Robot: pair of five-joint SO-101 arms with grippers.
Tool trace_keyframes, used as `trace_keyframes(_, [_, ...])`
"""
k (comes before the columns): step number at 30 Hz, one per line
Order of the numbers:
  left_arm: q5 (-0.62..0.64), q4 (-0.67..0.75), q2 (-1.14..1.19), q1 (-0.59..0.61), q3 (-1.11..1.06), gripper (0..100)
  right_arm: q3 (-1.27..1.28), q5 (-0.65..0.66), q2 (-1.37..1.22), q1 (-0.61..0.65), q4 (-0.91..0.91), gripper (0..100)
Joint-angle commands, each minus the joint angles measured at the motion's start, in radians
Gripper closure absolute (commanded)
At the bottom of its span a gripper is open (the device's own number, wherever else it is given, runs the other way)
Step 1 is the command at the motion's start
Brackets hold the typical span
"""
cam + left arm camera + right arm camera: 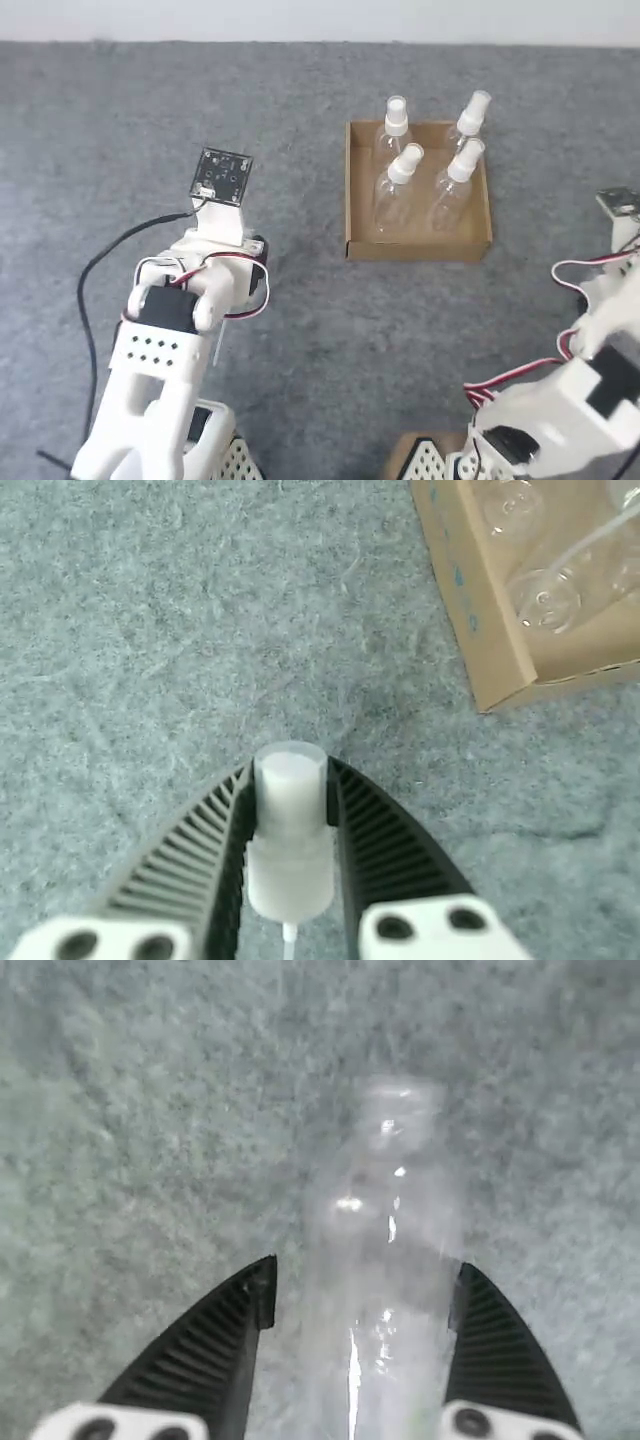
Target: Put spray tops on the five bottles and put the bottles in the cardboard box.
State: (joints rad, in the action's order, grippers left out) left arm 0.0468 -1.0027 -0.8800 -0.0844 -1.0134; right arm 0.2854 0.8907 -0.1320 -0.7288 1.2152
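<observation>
Four bottles (395, 195) sit capped in the box (418, 247), so we're down to the last pair. The left pincer (290, 770) is closed narrow on the spray top (290, 830). The top is white and stubby, with its head pointing away from the wrist and its thin tube trailing back between the jaws.

On the other side, the right pincer (365, 1268) sits wide on the bottle (385, 1260), a jaw on each flank, and we judge it just straddled rather than gripped. It's clear plastic, glinting, with no top that we can make out. Its long axis runs straight out from the pincer, neck leading, with the grey bench (150, 1110) behind it.

Here's what matters: top and bottle are at separate arms, well apart, with the box out beyond and between them. They must meet tube to neck, and as held the tube faces back at the left wrist. We reckon some turning is needed before they line up.
</observation>
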Motion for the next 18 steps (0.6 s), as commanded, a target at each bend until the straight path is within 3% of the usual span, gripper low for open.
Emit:
trace_keyframes(1, [-0.006, 0.02, -0.029, -0.003, 0.007, 99, -0.064, 0.008, -0.022, 0.027, -0.05, 77.8])
trace_keyframes(12, [-0.006, 0.02, -0.029, -0.005, 0.007, 99, -0.064, 0.017, -0.038, 0.027, -0.051, 77.7])
trace_keyframes(18, [-0.006, 0.018, -0.029, -0.005, 0.007, 99, -0.084, 0.02, -0.038, 0.056, -0.051, 66.4])
